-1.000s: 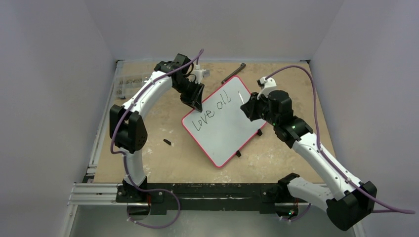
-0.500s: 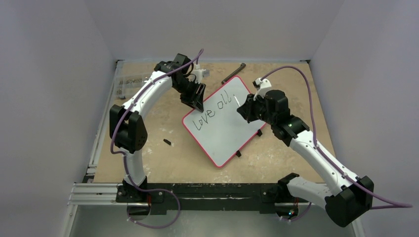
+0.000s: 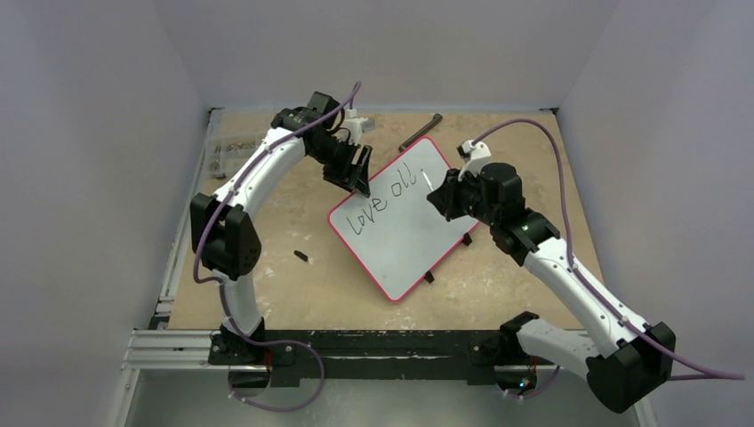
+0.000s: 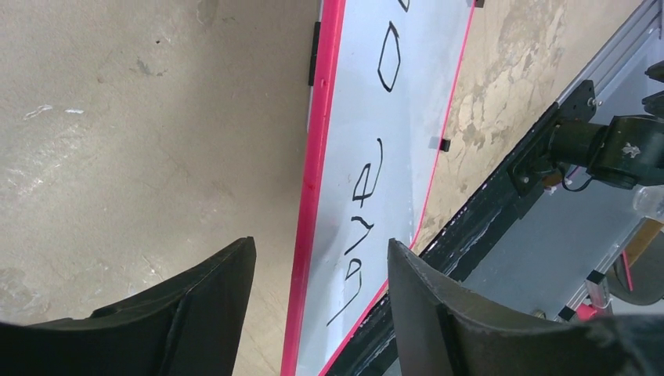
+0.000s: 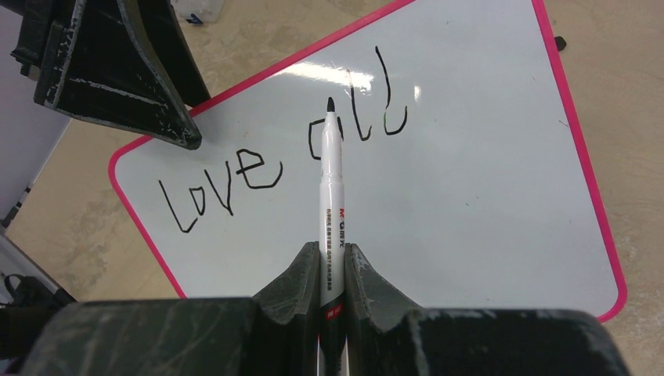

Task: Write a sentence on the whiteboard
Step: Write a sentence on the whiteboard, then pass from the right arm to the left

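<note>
From above, the whiteboard (image 3: 405, 233) lies aslant mid-table. At its far-left edge the left gripper (image 3: 361, 170) has spread its jaws since a second ago, so the board is probably no longer steadied. The right gripper (image 3: 442, 193) still hovers at the line's end. The left wrist view shows the jaws released, straddling the board's pink rim without touching it. The right wrist view shows the jaws clenched on a pen (image 5: 331, 188), its tip lifted over the sentence (image 5: 274, 168). It reads "Love all", so it looks unfinished; the pen's label is illegible.
</note>
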